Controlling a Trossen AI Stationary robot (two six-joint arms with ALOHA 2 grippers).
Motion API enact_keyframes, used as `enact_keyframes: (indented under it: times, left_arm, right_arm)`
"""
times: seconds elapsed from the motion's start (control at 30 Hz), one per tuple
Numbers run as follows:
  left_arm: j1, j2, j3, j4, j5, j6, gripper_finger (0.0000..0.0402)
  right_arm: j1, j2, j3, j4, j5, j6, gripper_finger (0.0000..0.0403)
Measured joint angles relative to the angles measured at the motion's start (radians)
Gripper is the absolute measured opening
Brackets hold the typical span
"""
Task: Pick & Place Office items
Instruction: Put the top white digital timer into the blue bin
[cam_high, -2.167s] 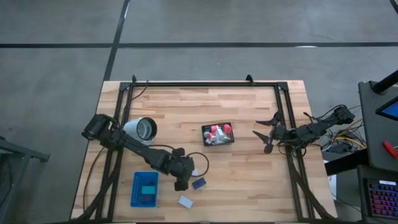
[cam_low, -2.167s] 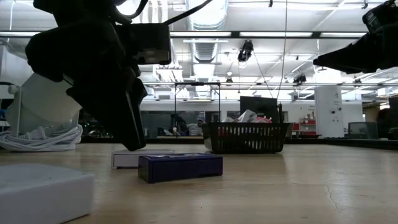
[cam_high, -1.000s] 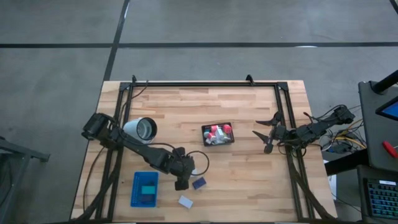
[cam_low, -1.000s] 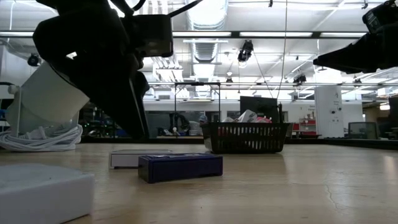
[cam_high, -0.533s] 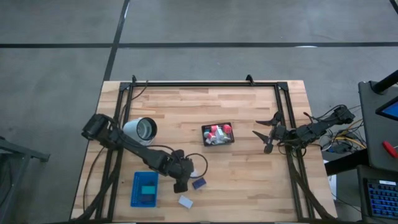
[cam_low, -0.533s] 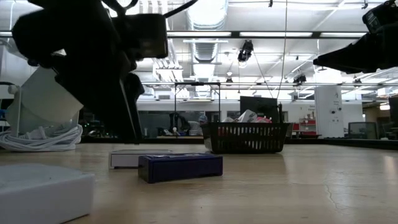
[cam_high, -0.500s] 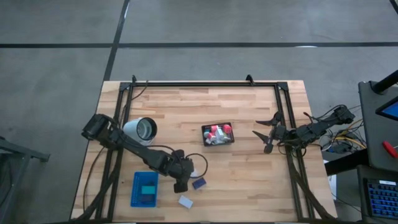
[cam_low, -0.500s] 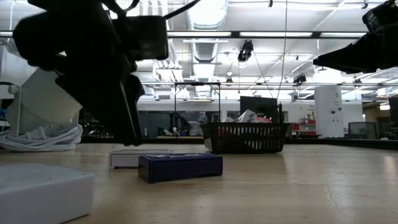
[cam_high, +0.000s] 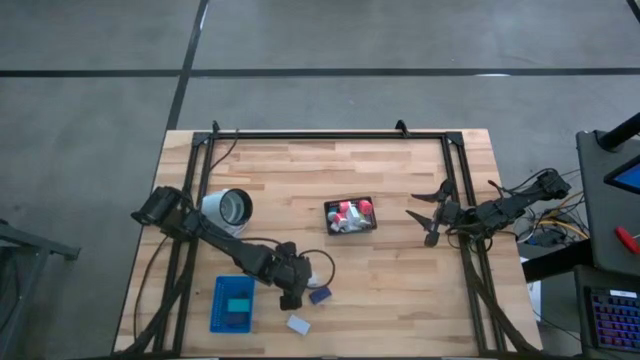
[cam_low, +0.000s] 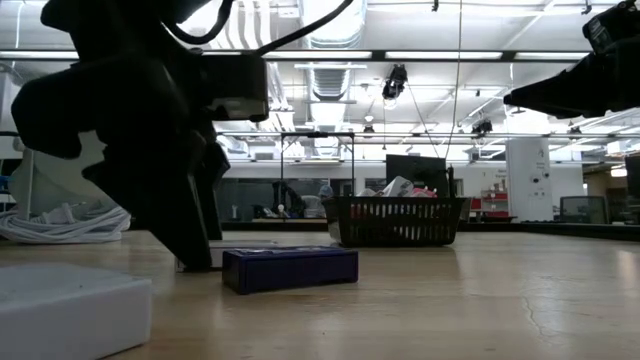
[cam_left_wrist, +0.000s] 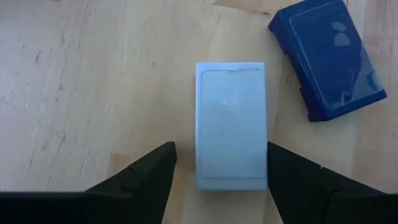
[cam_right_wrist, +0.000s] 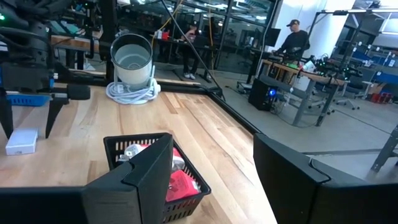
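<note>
Fingers of my left gripper (cam_left_wrist: 219, 163) stand wide apart, one to either side of the white block (cam_left_wrist: 231, 124), the right one close against it. My left arm reaches across the wooden table (cam_high: 400, 190) from its left edge toward the near side, wrist bent so the gripper (cam_high: 289, 297) points down at the boards. White block: flat rectangle, rounded corners, smooth matte face with a thin inset line near the rim; in the wrist view its long axis runs straight out from between my fingers. Just beside it, apart, the navy block (cam_left_wrist: 326, 58) lies tilted, corner toward the white one, glossy top catching light. From above, navy block (cam_high: 320, 295) and white block (cam_high: 298, 324) sit near the blue tray (cam_high: 232, 304). My right gripper (cam_high: 427, 218) hangs by the table's right edge, fingers parted, empty, well away from the black mesh basket (cam_high: 349, 215) with red and white pieces inside.
</note>
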Motion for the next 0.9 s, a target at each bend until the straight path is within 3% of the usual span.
enact_keyframes:
  times: [0.37,0.77,0.9]
  left_arm:
    - [0.002,0.008,0.002,0.0,-0.003,0.003,0.0242]
    - [0.003,0.009,0.001,0.002,-0.006,0.008,0.0162]
    - [0.003,0.009,0.001,0.002,-0.006,0.008,0.0159]
  right_arm:
    - [0.0,0.0,0.0,0.0,0.0,-0.001,0.0217]
    - [0.0,0.0,0.0,0.0,0.0,-0.003,0.0217]
    - [0.0,0.0,0.0,0.0,0.0,-0.001,0.0217]
